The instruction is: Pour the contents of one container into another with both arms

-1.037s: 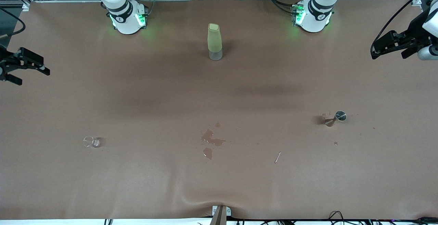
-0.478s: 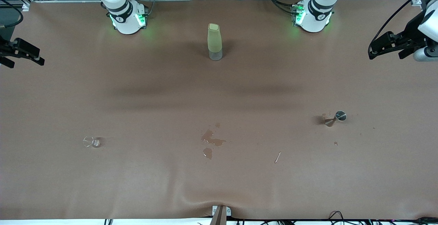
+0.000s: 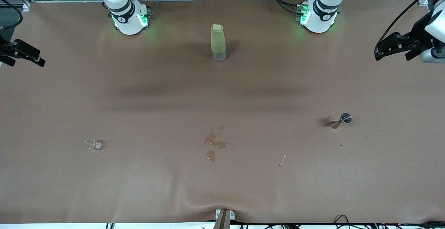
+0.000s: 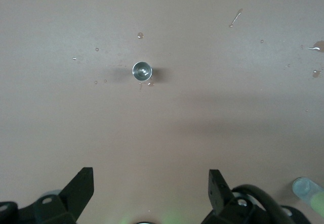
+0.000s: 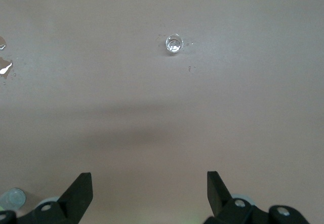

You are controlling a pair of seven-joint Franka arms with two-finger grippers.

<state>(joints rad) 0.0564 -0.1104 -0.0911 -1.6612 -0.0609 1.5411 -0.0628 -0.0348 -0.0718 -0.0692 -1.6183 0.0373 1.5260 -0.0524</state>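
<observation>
Wrist and front views show left claw (image 4: 148, 191) and right claw (image 5: 149, 193) spread wide, empty.

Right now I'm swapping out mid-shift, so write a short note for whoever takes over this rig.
Left claw: open, empty, raised at the left arm's end of the table.
Right claw: open, empty, raised at the right arm's end.
Jigger and glass beaker stand apart, each untouched.
Spilled liquid lies between them.
Done: nothing grasped.
Left: pick up both, pour.
</observation>
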